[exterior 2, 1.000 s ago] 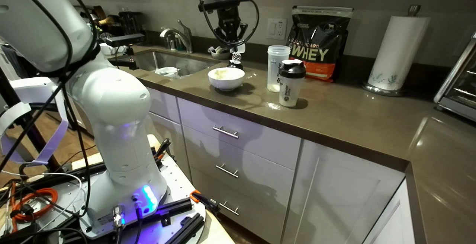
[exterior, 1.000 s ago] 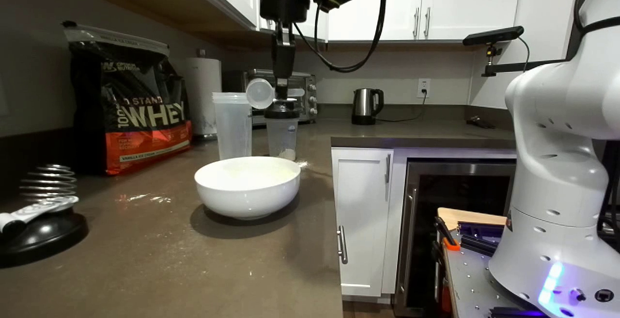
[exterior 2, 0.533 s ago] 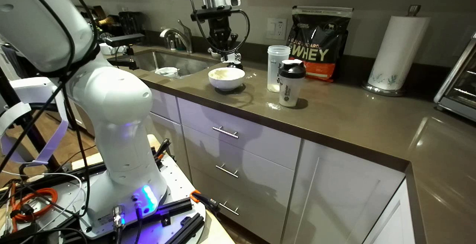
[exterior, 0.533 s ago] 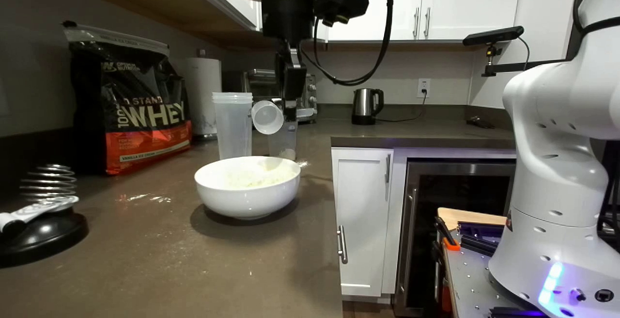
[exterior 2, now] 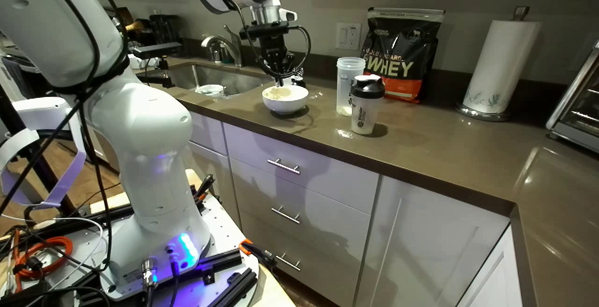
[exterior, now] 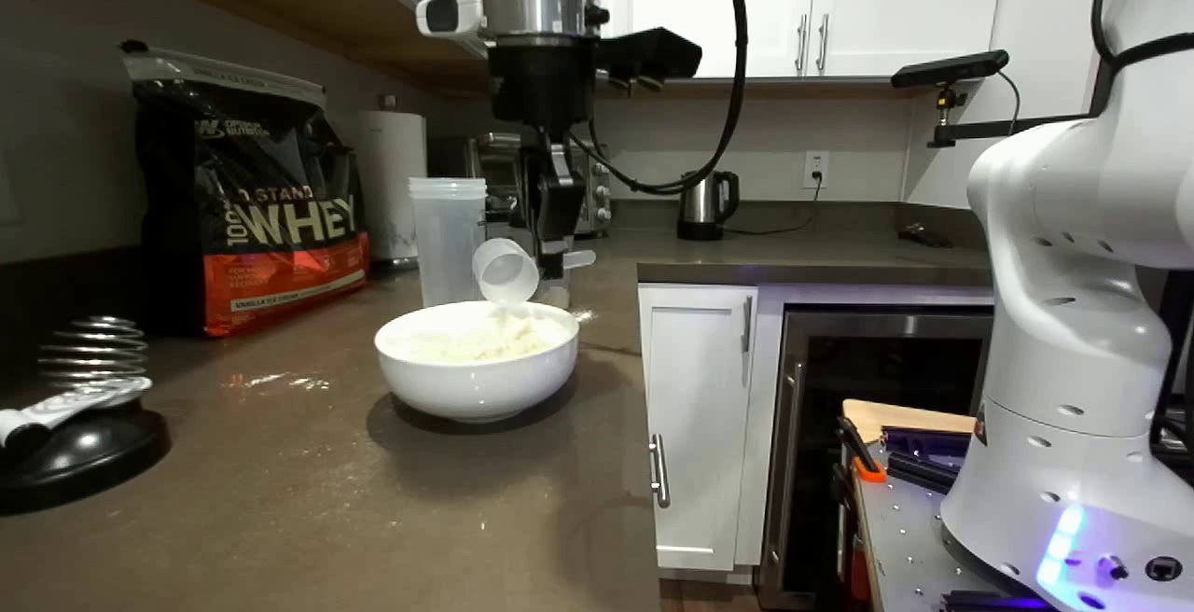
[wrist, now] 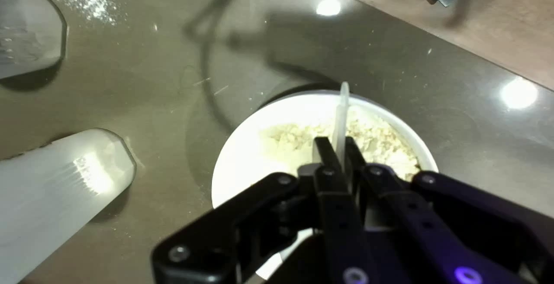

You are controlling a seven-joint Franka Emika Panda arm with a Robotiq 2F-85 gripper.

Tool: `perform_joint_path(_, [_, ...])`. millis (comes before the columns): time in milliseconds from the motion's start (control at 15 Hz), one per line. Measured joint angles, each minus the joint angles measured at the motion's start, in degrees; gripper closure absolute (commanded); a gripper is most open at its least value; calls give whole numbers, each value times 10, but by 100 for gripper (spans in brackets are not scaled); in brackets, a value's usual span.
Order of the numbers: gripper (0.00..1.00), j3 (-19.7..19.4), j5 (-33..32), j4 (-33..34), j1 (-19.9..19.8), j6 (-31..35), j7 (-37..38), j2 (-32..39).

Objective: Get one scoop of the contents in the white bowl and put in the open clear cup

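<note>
My gripper (exterior: 552, 267) is shut on the handle of the translucent scoop (exterior: 505, 271). The handle also shows between the fingertips in the wrist view (wrist: 342, 115). The scoop is tilted on its side, low over the far part of the white bowl (exterior: 476, 390); I cannot tell whether it touches the powder. The contents, a heap of white powder (exterior: 490, 341), lie in the bowl and also show in the wrist view (wrist: 381, 141). The open clear cup (exterior: 448, 248) stands upright behind the bowl; it also shows in an exterior view (exterior 2: 345, 84).
A black-lidded shaker (exterior 2: 364, 115) stands beside the clear cup, with spilled powder near it. A black whey bag (exterior: 270, 201) and a paper-towel roll (exterior: 392, 178) stand behind. A wire whisk ball on a black base (exterior: 84, 444) lies at the counter's left.
My gripper has come down toward the bowl with the scoop still in it. The scoop has dropped from above the bowl to just over the heap and has tilted. Bowl and cups have not moved.
</note>
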Motion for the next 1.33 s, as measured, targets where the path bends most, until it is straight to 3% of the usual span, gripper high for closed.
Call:
perform_joint_path(400, [98, 0, -42, 4, -8, 28, 0, 38])
perform_joint_path(933, [98, -1, -45, 18, -16, 28, 0, 68])
perform_joint_path(1000, [68, -1, -45, 19, -16, 28, 0, 70])
perform_joint_path(1133, [63, -1, -45, 21, -16, 28, 0, 72])
perform_joint_path(1333, [42, -1, -45, 22, -16, 28, 0, 73])
